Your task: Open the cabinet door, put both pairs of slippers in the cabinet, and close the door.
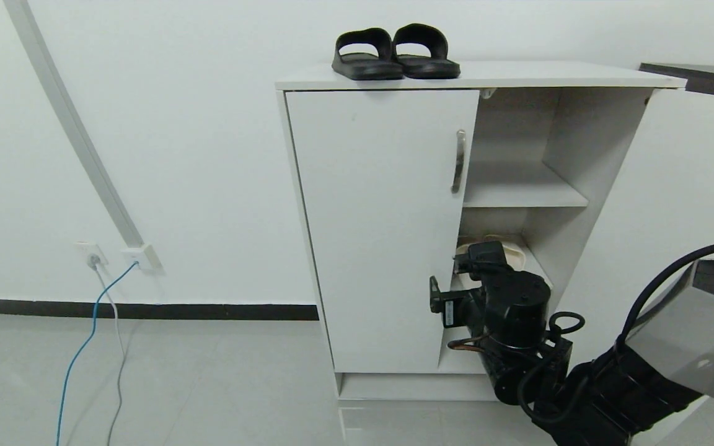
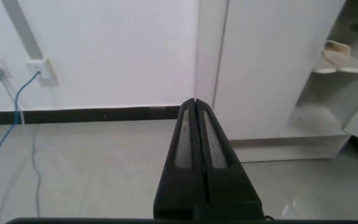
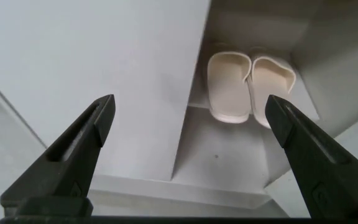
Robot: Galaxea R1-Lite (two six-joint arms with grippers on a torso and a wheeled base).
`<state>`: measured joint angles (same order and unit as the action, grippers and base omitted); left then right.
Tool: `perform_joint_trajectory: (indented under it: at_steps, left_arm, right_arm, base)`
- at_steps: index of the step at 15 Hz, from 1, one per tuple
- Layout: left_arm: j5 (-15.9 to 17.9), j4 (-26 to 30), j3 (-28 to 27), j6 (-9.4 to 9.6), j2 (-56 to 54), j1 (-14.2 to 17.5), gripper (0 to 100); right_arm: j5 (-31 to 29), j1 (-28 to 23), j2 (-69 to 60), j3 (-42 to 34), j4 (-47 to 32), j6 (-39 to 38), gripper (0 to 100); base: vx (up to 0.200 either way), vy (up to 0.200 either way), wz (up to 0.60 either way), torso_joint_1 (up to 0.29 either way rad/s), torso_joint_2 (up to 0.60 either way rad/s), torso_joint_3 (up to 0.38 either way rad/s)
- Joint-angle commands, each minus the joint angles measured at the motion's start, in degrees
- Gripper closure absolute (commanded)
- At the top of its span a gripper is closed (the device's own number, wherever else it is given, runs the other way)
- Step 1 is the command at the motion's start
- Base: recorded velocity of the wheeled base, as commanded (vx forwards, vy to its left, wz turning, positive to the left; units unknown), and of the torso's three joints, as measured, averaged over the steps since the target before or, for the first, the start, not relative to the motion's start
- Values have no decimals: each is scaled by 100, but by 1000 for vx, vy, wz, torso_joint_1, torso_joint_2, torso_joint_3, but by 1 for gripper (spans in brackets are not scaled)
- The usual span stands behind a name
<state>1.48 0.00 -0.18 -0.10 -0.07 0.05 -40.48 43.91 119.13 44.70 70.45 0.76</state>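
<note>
1. The cabinet (image 1: 549,73) has its right door (image 1: 673,186) swung open, at 3 o'clock in the head view. Its left door (image 1: 382,229) is closed.
2. The cream slippers (image 3: 248,87) lie side by side on a lower shelf inside the open half, so that pair looks done.
3. The black slippers (image 1: 395,54) sit together on the cabinet top at 12 o'clock, not yet stowed.
4. The right end effector (image 3: 190,102) is spread wide and empty, at 5 o'clock just before the open compartment, facing the cream pair.
5. The left end effector (image 2: 195,106) is pressed together, holds nothing, and is well apart from the cabinet.
6. By my judgement the task is about halfway: the black pair must go inside, then the door must be closed.
</note>
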Motion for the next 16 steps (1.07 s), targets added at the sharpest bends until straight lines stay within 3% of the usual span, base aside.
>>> perform_joint_trajectory:
  at_steps: [1, 16]
  left_arm:
    - [2, 0, 1, 1, 7, 4, 100]
    - [2, 0, 1, 1, 7, 4, 100]
  right_arm:
    - [58, -58, 14, -14, 39, 47, 0]
    - [173, -84, 32, -32, 30, 162, 0]
  base:
    - [0, 0, 0, 0, 0, 0]
    - [0, 0, 0, 0, 0, 0]
